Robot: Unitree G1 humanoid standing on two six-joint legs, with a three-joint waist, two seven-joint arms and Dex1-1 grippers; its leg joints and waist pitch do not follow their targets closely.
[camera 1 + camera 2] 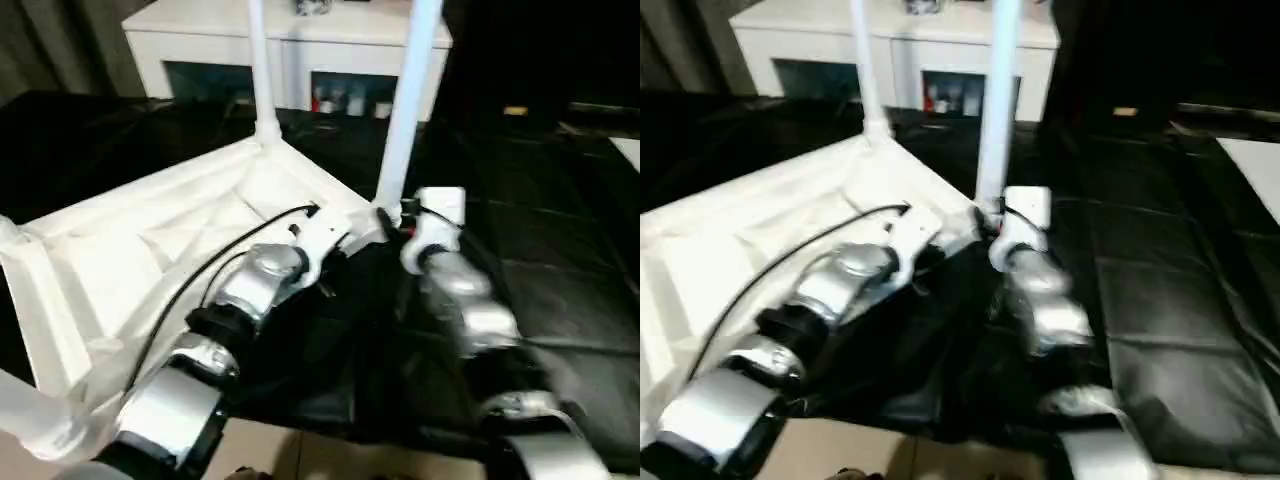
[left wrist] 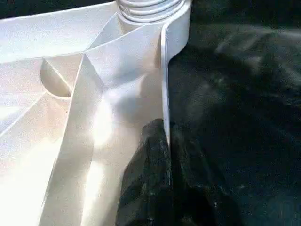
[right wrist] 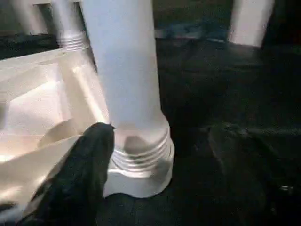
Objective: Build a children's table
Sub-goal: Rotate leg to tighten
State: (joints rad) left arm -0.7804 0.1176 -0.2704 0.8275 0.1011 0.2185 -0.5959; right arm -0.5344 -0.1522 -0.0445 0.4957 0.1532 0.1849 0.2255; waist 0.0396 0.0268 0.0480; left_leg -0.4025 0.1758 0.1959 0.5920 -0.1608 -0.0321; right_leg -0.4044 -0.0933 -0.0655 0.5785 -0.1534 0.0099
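1. On the black leather-like surface, the white plastic square tabletop with the ribbed underside is lying upside down, its nearest corner reaching toward the robot
2. Two long white tapered round legs are standing upright in corner sockets: one at the far corner, one at the right corner, threads still showing above its socket, so it is probably not fully seated
3. The remaining legs are appearing out of clear view; I judge little of the work is remaining
4. The left pincer is clamping the tabletop's side wall
5. The right pincer is sitting at the right leg's base; it is apart
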